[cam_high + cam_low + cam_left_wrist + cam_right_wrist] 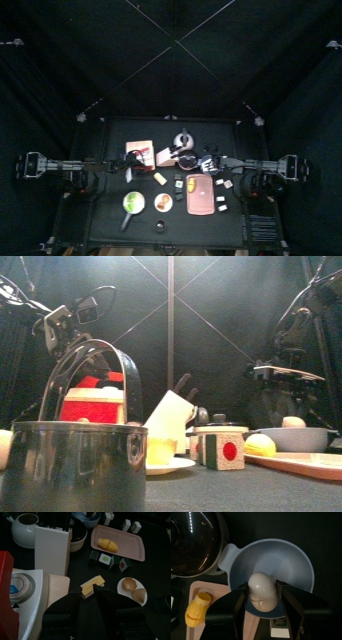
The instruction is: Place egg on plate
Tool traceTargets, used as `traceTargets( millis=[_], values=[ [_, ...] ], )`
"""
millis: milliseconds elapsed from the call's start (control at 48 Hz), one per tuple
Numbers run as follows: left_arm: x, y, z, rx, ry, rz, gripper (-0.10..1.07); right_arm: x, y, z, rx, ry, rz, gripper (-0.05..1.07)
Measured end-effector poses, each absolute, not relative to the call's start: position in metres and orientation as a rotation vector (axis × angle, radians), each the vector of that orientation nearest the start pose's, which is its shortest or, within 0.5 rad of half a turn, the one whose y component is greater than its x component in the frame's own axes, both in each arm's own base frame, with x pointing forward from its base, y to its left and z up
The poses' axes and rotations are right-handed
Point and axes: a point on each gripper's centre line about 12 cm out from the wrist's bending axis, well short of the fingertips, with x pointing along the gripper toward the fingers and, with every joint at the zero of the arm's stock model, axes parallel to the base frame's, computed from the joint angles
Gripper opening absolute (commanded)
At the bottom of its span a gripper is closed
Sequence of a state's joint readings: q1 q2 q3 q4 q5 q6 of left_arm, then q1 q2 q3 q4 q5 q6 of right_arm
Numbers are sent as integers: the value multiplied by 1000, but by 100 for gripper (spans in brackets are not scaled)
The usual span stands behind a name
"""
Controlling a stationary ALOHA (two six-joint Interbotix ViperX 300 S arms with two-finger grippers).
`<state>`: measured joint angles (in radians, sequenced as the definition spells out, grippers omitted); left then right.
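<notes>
The cream egg (261, 589) stands between the two jaws of my right gripper (262, 594), just over the blue-grey bowl (284, 557). The jaws lie close against its sides. In the front view the egg (291, 422) shows above the bowl's rim (297, 439) at the right. The white plate (121, 592) holds two brown pieces and lies near the table's front middle (163, 202). My left gripper (99, 592) rests partly open and empty at the table's left, above a yellow block (92, 585).
A pink tray (130, 549) with a corn cob (198, 609) lies beside the bowl. A black pot lid (191, 542) sits next to the bowl. A dark pot (74, 471) with a bail handle stands at the front left. A white jug (23, 527), a white box (50, 547) and small cartons (221, 446) crowd the middle.
</notes>
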<state>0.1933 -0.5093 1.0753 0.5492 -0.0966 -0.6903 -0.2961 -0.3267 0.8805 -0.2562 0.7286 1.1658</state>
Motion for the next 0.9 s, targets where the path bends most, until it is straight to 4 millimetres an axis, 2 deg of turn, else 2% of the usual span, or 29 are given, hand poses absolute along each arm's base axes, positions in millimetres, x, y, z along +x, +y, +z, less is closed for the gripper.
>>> traceTargets(
  millis=[146,312,500,708,896],
  values=[
    [257,44,203,-197,461,172,70,241,-78,190,961,887,-907,68],
    [254,43,205,-196,452,170,70,251,-43,210,1076,783,-821,68],
    [251,43,208,-194,434,170,70,257,13,203,1165,740,-823,68],
    [248,42,209,-195,429,170,70,267,68,176,1244,630,-934,68],
    [248,42,209,-197,429,170,70,294,93,154,1268,605,-985,68]
  ],
)
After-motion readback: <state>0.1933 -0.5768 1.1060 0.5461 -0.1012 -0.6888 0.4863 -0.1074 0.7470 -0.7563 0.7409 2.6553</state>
